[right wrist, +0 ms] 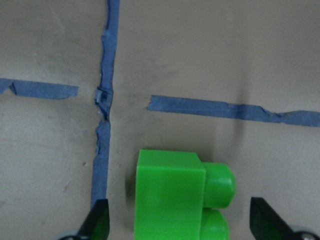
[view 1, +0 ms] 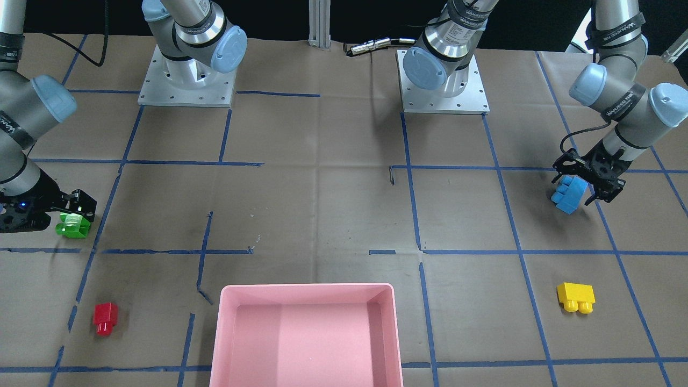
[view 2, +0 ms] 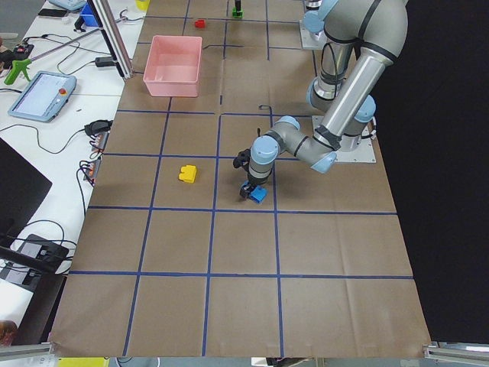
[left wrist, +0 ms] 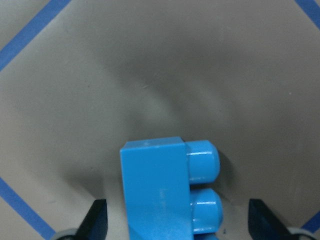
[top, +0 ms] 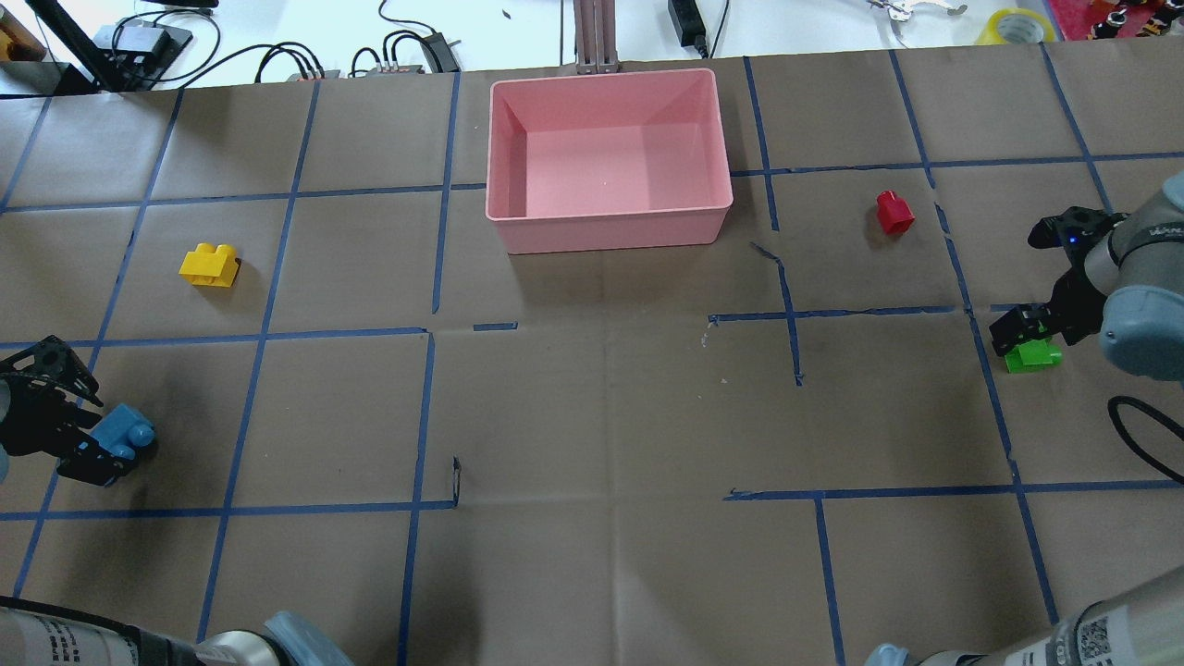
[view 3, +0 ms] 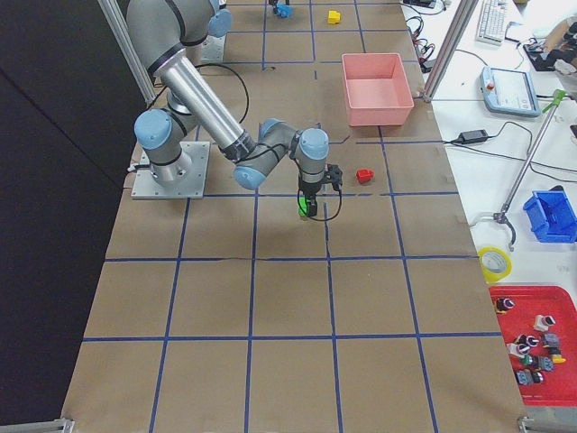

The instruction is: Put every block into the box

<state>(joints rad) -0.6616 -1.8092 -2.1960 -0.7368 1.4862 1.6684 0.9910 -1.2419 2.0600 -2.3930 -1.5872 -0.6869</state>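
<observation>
Left end effector [view 1: 581, 185] sits low over the blue brick [view 1: 568, 195] by the table's [top: 592, 416] left edge, fingers spread with a gap on each side of it. Same deal on the right: the right end effector [top: 1025, 335] is spread around the green brick [top: 1036, 357] near the right edge, not pinching it. The pink box [top: 606, 227] is at the middle of the far edge, with the yellow brick [top: 210, 265] off toward the far-left corner and the red brick [top: 894, 213] toward the far-right.
</observation>
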